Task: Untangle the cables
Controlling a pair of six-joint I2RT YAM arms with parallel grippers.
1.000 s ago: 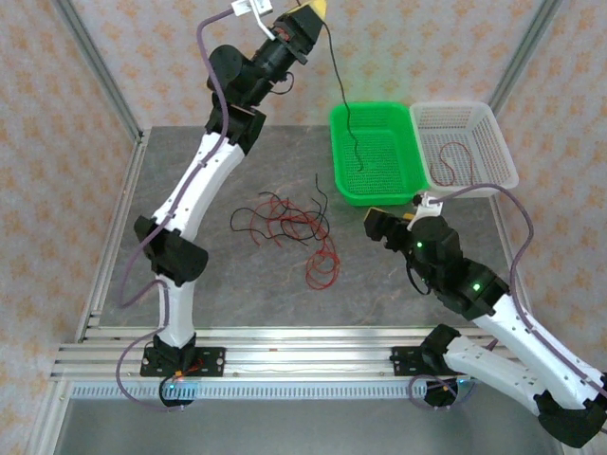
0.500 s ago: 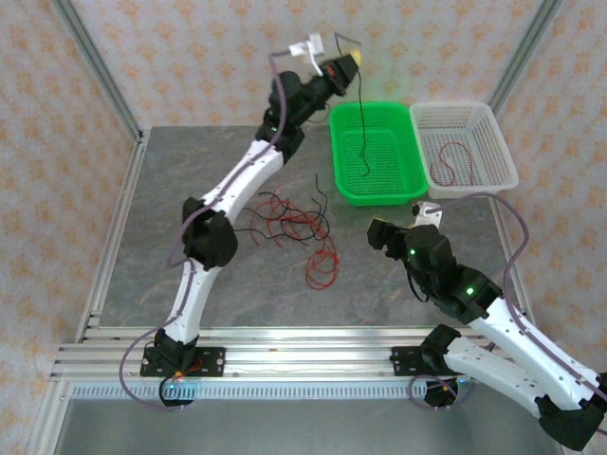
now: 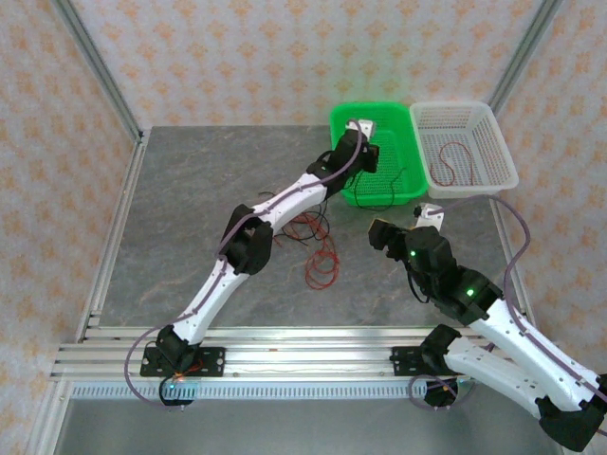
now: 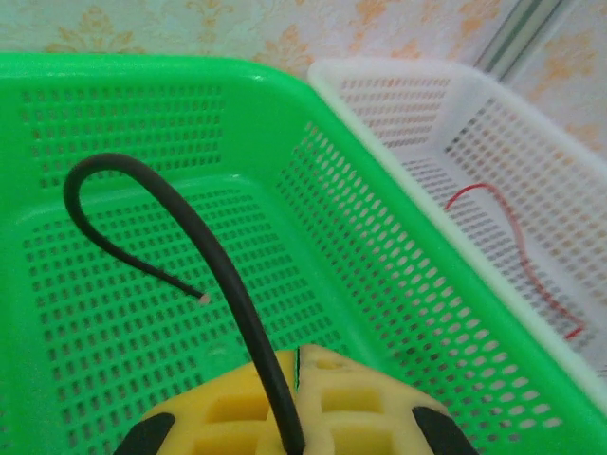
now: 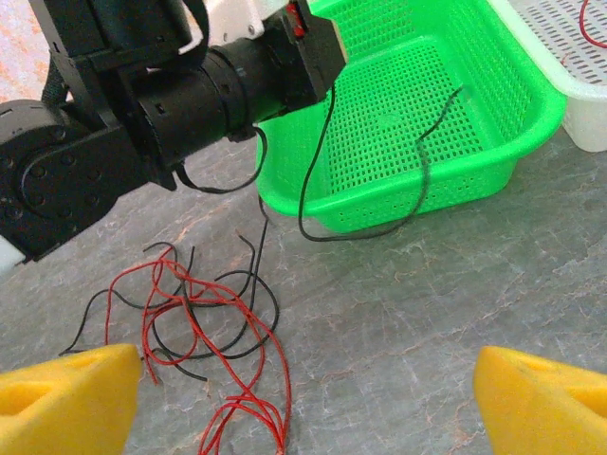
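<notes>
While the right gripper (image 5: 303, 403) holds its jaws wide apart near the tangled cables (image 5: 213, 313) on the table (image 5: 427, 322), the left gripper (image 4: 297, 403), formerly raised high, now is held lower, above the green basket (image 4: 398, 313), clamped on a black cable (image 4: 204, 242). The strand runs away from the jaws, then hooks back; its gripped end is hidden.
</notes>
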